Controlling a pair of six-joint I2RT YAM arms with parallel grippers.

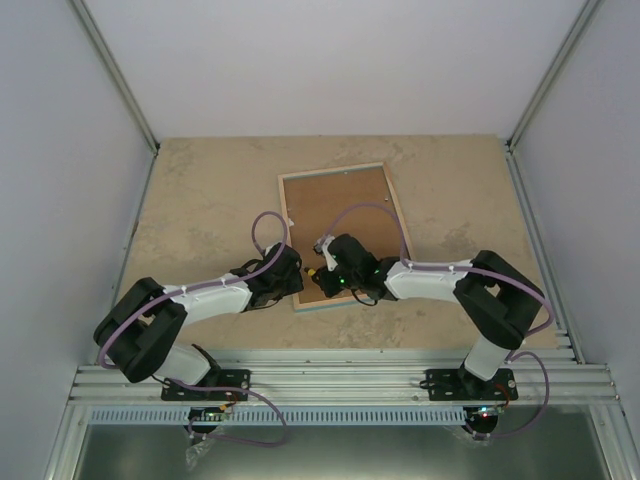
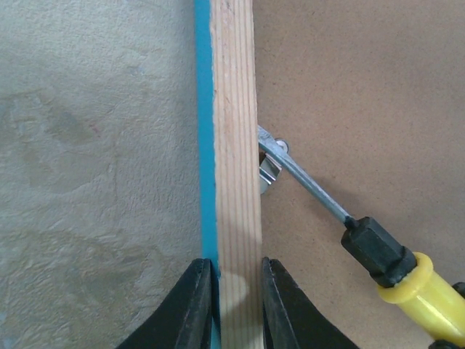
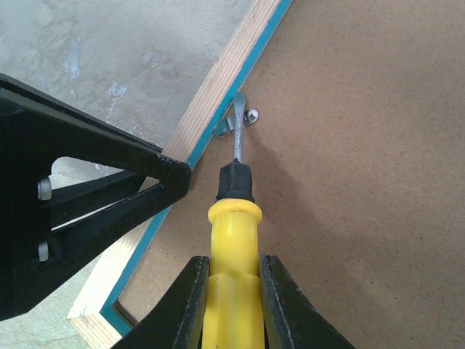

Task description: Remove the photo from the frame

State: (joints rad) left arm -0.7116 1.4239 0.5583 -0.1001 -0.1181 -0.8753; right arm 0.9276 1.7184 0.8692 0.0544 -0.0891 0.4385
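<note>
The frame lies face down in the middle of the table, with its brown fibreboard backing up. The photo is hidden under the backing. My left gripper is shut on the frame's left wood rail, one finger on each side. My right gripper is shut on a yellow-handled screwdriver. Its metal tip touches a small metal retaining tab at the rail's inner edge. In the top view both grippers meet at the frame's near left corner.
The tabletop is beige and stone-patterned. Grey walls stand on three sides. My left gripper's black fingers sit close beside the screwdriver in the right wrist view.
</note>
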